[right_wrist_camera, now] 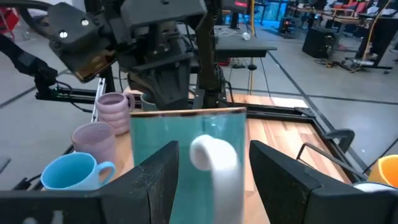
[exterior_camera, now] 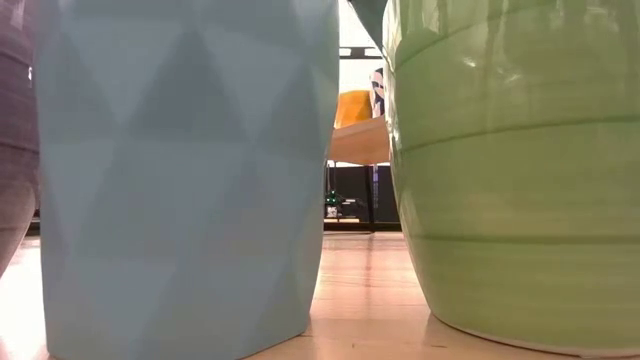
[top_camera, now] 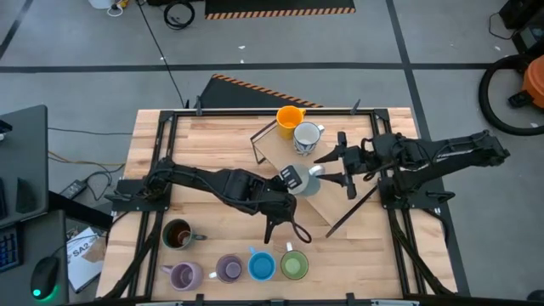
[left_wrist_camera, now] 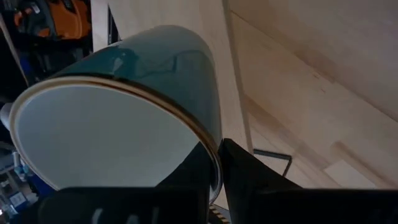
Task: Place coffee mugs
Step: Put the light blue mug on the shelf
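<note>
Jaws pinching glossy teal mug (left_wrist_camera: 124,106) rim

Teal mug (right_wrist_camera: 186,146) aloft, gripper-held

A wooden table (top_camera: 212,140) carries a front row of mugs: dark brown mug (top_camera: 177,235), two purple mugs (top_camera: 184,274), blue mug (top_camera: 261,266) and green mug (top_camera: 294,265).
</note>
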You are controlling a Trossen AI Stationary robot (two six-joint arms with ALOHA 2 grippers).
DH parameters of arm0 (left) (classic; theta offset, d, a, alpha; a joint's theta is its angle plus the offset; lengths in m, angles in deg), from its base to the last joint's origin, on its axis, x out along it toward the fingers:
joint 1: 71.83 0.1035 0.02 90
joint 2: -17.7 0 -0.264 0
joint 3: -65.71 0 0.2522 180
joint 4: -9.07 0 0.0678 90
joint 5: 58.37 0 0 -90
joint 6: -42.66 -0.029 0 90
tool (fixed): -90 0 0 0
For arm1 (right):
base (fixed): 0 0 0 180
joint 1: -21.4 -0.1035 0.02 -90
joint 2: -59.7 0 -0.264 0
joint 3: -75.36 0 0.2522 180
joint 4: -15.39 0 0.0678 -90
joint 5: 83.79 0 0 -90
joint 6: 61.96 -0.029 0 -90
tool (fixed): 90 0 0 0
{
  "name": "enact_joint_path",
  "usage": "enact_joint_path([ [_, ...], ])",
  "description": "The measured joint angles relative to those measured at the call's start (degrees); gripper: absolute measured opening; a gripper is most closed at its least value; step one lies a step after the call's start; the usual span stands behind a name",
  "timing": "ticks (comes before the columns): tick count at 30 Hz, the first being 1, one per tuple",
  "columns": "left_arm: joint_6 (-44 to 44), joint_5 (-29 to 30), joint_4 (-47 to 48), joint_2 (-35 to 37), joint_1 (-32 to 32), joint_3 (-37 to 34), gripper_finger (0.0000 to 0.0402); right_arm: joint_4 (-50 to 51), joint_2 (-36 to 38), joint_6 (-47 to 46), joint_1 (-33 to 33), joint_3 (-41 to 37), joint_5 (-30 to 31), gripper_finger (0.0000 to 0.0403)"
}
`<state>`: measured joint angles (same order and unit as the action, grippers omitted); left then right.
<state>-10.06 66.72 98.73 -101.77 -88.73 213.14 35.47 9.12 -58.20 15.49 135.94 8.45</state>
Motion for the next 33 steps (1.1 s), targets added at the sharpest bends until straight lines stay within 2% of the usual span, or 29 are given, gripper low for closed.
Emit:
enact_joint_path([
  [4,-0.78,0.66,-1.87,0.01,0.08,-0.02,0.0030,-1.64,-0.05,0.30,0.19,0.00,-0.41,0.0197],
  [11,-1.95,0.59,-3.39,0.01,0.24,-0.07,0.0030,-1.35,-0.75,0.44,0.16,0.00,-1.01,0.0164],
  [23,-2.96,1.08,-2.89,0.01,0.28,-0.07,0.0031,-1.16,-0.80,0.11,0.11,0.00,-3.58,0.0073],
  [33,1.03,0.90,-2.53,0.01,1.04,-0.07,0.0048,-1.11,-0.80,0.56,0.21,0.00,-2.20,0.0071],
])
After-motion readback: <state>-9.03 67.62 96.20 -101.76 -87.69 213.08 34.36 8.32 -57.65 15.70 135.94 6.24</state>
